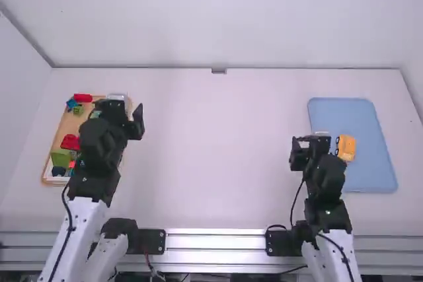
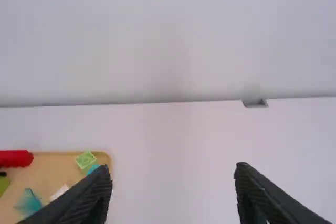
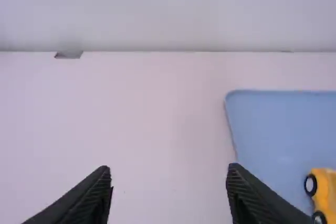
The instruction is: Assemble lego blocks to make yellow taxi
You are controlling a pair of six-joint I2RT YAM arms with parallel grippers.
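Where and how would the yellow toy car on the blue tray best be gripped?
Probably at mid-body, from straight above, with the right hand. The yellow toy car is longer than wide, its length running roughly away from the robot across the blue tray, so the fingers could close over its narrower width.

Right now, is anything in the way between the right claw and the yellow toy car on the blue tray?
I see nothing standing between the right claw and the yellow toy car; only the left edge of the blue tray runs between them.
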